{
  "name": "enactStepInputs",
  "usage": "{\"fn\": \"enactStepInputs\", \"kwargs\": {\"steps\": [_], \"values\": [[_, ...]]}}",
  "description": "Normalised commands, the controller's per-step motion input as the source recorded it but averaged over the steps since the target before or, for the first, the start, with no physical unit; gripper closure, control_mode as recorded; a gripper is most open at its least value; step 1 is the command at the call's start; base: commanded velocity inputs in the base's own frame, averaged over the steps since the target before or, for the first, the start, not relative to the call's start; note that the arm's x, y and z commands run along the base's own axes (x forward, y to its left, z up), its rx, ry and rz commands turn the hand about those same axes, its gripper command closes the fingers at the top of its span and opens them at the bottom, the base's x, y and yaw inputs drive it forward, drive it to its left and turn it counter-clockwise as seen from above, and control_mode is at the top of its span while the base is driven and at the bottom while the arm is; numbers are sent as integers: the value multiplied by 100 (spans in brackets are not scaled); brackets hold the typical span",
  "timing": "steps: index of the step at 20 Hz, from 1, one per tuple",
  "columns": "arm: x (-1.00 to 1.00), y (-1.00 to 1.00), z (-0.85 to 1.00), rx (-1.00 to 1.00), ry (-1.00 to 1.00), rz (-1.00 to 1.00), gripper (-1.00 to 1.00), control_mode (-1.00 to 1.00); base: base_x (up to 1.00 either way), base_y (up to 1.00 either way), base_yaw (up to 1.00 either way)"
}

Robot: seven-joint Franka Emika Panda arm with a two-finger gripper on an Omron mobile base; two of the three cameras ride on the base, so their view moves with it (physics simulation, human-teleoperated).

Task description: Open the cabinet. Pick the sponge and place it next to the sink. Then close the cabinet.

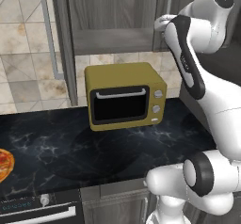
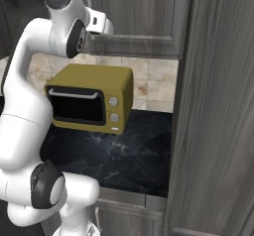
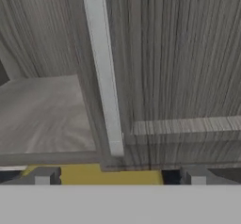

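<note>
Left of the hand (image 3: pixel 120 178), a cabinet (image 1: pixel 113 16) door stands swung out from the wall, its long silver bar handle (image 1: pixel 48 35) running down its outer face and its edge hanging clear above the desk (image 1: pixel 61 148). Behind that open door the grey shelf (image 3: pixel 42 115) lies bare as far as the hand view shows, a flat floor with a thin front lip; no sponge can be made out on the part in sight. Straight ahead of the hand, the second silver handle (image 3: pixel 104 72) runs upright along the edge of the other cabinet door, close in front of the fingertips (image 3: pixel 44 176), which stand wide apart with nothing between them. That door's panelled face fills the room to the right of the handle, ending in a ledge at the bottom rail.

Below the hand sits the mustard-yellow microwave (image 1: pixel 124 96), upright on the dark marbled desk, black door shut, its top just under the cabinet's bottom edge, so little gap is left there. Free desk surface spreads in front of and to both sides of the microwave. At the far left edge of the desk a pizza (image 1: pixel 4 164) is partly cut off by the frame. Far right of the hand, in the right base view, a tall grey panel (image 2: pixel 218 111) closes that side.
</note>
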Motion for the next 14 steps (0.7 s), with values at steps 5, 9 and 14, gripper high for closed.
{"fn": "enactStepInputs", "kwargs": {"steps": [5,9,14], "values": [[28,0,0,2,-6,0,-100,-100,0,0,0],[20,0,0,3,-10,0,-100,-100,0,0,0],[12,0,0,3,-9,0,-100,-100,0,0,0]]}}
